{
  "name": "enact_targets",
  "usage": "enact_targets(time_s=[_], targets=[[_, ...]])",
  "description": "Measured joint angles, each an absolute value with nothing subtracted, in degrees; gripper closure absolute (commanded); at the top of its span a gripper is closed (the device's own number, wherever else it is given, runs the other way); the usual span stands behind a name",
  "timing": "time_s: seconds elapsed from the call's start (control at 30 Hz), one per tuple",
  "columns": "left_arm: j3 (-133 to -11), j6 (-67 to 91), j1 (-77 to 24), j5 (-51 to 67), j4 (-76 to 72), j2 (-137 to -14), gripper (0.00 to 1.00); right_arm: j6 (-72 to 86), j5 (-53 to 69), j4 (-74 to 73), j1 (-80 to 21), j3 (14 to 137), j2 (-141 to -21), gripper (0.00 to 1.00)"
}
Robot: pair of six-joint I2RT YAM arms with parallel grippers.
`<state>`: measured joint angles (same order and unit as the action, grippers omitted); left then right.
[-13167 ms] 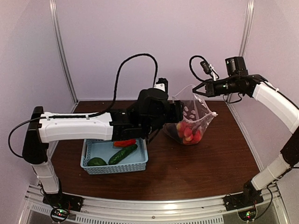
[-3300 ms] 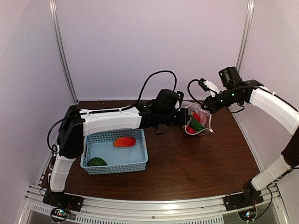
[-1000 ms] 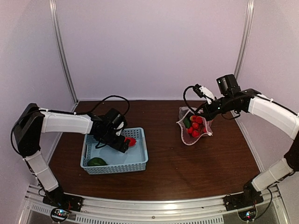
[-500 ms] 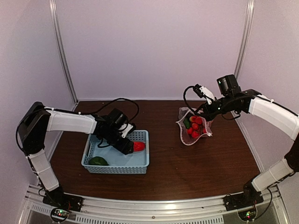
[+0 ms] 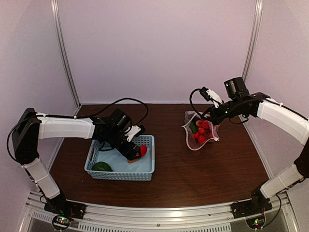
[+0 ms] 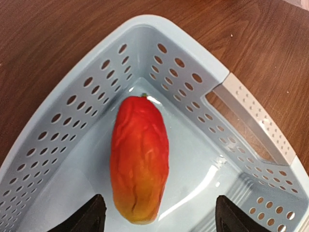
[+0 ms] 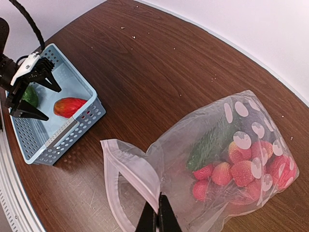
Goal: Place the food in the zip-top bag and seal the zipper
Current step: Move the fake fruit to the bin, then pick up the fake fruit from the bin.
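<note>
From above, my left gripper (image 5: 136,151) reaches down into the light-blue basket (image 5: 120,175), because the red pepper (image 5: 142,150) lies there at its right end, not yet bagged. One dark green piece (image 5: 102,166) sits in the basket's near-left corner. My right gripper (image 5: 211,113) holds up the rim of the zip-top bag (image 5: 200,133), which rests on the tabletop (image 5: 203,169), well apart from the basket, so its mouth stays accessible.

In my left wrist view, the one red pepper (image 6: 140,166) lies in a corner of the basket (image 6: 72,125). My left gripper (image 6: 159,215) is spread wide with a finger on each side of the pepper's near end. Neither touches it, and it has hold of nothing. I judge that it is lined up to pinch.

In my right wrist view, my right gripper (image 7: 157,212) is pinched tight on the bag's edge near the zipper (image 7: 128,162), which gapes unsealed. Inside the zip-top bag (image 7: 241,121) I count one cucumber (image 7: 207,142) and about six strawberries (image 7: 222,174), though the crinkled plastic blurs the tally. Beyond it are one basket (image 7: 72,135), one pepper (image 7: 70,106) and one green piece (image 7: 30,96).
</note>
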<state>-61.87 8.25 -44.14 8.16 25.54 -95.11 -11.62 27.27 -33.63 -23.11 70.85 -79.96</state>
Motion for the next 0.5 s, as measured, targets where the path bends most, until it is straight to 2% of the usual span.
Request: enact_targets(time_s=[0.5], targets=[[-68.03, 10.33, -44.14, 6.07, 25.39, -107.46, 0.28, -11.62, 27.27, -33.52, -23.11, 69.8, -79.96, 1.0]])
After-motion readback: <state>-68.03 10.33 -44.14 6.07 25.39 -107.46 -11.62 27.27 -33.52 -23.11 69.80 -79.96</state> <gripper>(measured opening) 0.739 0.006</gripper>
